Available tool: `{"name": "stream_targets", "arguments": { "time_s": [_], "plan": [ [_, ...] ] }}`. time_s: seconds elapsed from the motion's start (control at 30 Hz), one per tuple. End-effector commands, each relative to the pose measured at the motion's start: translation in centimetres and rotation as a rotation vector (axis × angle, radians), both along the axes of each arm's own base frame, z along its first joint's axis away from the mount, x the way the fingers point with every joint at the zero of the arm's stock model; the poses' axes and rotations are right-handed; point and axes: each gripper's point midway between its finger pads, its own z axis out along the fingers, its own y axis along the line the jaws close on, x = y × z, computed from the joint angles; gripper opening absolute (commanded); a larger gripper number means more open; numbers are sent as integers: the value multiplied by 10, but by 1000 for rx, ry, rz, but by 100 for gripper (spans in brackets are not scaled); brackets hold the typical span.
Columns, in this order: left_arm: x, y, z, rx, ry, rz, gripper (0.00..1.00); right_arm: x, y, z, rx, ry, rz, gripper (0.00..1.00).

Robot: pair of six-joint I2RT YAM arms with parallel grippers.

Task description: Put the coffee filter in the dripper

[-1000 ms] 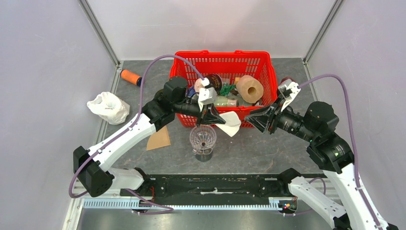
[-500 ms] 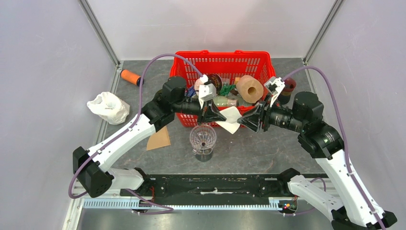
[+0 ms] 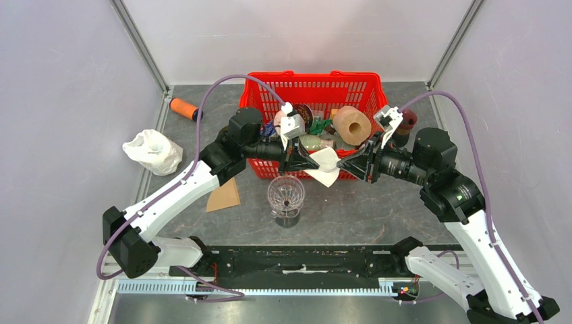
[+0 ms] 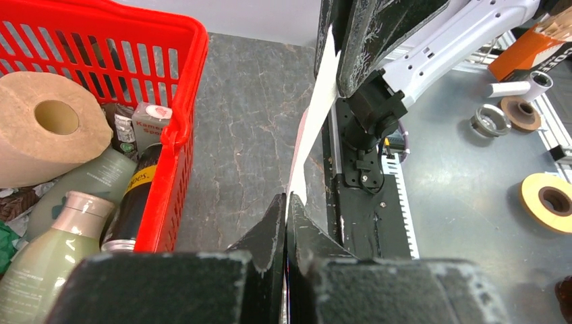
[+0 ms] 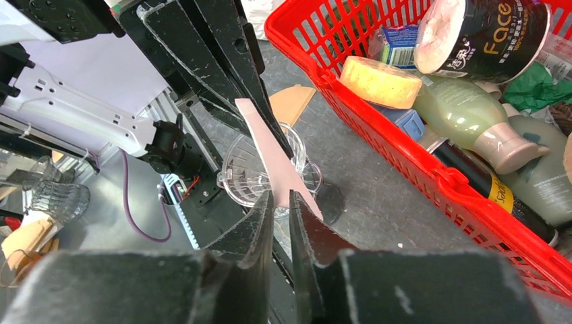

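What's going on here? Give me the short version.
The left hand is clamped on a white coffee filter, holding it in the air close to the clear dripper, which stands in front of the red basket. The right hand straddles the filter's opposite edge; whether it grips is unclear. The filter is not yet in the dripper.

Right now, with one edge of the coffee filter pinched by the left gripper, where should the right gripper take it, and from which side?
Probably the free edge of the coffee filter, opposite the pinch of the left gripper, coming in from the right. It hangs as a flat sheet in the air by the dripper, edge-on to the right gripper, so its fingers can straddle it.
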Motion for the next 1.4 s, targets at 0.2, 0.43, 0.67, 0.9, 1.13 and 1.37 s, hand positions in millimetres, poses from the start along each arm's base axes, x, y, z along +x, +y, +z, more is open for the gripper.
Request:
{"name": "stream_targets", "arguments": {
  "time_s": [0.2, 0.43, 0.67, 0.9, 1.13, 1.37],
  "plan": [
    [-10, -2, 21, -56, 90, 5, 2, 1, 4, 24, 21, -82, 28, 0],
    [-14, -4, 35, -72, 255, 35, 2, 26, -4, 5, -59, -57, -72, 0],
    [-20, -11, 43, -75, 346, -19, 2, 53, -11, -11, -122, -12, -186, 0],
    [-7, -22, 42, -76, 397, 11, 2, 59, 0, -13, -107, 2, -173, 0],
    [-1, -30, 39, -67, 419, 0, 2, 50, 16, -18, -115, 12, -95, 0],
    [3, -30, 32, -50, 405, 23, 2, 39, 20, -2, -83, -36, -57, 0]
  ]
}}
